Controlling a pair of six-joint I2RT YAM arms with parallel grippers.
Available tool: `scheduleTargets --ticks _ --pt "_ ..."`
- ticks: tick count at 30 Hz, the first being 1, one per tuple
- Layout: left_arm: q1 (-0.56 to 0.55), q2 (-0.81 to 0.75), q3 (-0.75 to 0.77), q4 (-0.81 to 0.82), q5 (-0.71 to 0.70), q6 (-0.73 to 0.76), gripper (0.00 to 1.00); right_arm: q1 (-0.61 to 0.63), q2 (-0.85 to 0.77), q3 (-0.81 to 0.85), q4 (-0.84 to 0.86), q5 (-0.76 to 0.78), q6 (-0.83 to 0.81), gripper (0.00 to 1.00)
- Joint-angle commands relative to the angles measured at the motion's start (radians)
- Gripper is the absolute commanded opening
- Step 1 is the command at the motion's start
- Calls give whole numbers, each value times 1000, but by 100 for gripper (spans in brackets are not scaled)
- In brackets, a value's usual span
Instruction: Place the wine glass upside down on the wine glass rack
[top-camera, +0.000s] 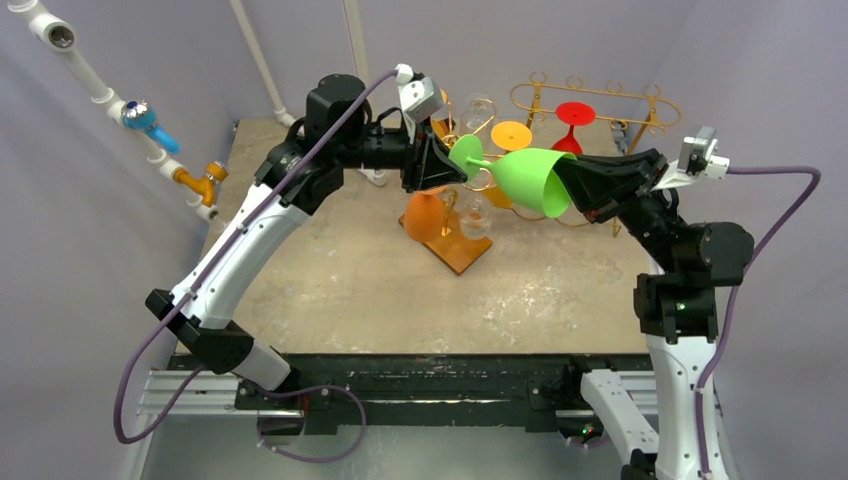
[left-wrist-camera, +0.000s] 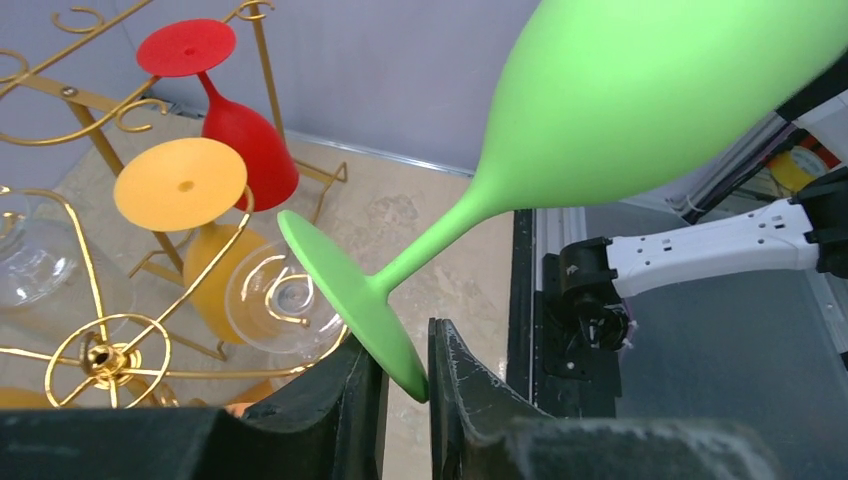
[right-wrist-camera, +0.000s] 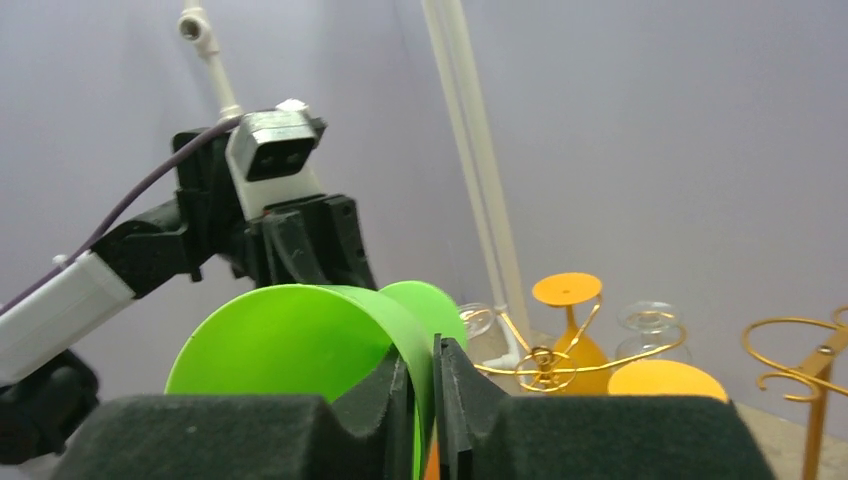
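Note:
A green wine glass (top-camera: 530, 180) hangs on its side in the air between both arms, above the table's far half. My right gripper (top-camera: 572, 186) is shut on the rim of its bowl; the right wrist view shows the thin green wall (right-wrist-camera: 290, 340) pinched between the fingers of that gripper (right-wrist-camera: 424, 360). My left gripper (top-camera: 452, 166) has its jaws drawn in on the edge of the round foot (left-wrist-camera: 345, 290), which sits between the fingers of this gripper (left-wrist-camera: 403, 352). The gold wine glass rack (top-camera: 640, 100) stands behind.
A red glass (top-camera: 573, 125) hangs upside down on the back rack. A second gold stand on a wooden base (top-camera: 462, 250) carries orange glasses (top-camera: 425, 215) and clear glasses (top-camera: 478, 108), right under the green glass. White pipes with a blue valve (top-camera: 140, 115) run at the left.

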Motion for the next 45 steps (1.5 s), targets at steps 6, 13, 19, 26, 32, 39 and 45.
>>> scheduleTargets --ticks 6,13,19,26,32,39,45 --pt "-4 -11 162 -177 -116 396 0 27 -14 -17 48 -157 112 70" --pt "-4 -186 38 -105 -332 875 0 26 -86 4 -177 -170 2 99" --pt "-4 -344 -147 39 -334 1182 0 32 -63 69 -279 -190 -10 99" --pt "-4 -414 -225 151 -259 1290 0 62 56 70 -50 -259 141 99" --pt "-4 -377 -190 206 -204 1303 0 476 248 268 -294 24 -129 99" --pt "-4 -397 -189 182 -185 1354 0 527 320 308 -306 85 -186 99" --pt "-4 -403 -184 149 -159 1379 0 671 394 352 -373 183 -274 99"
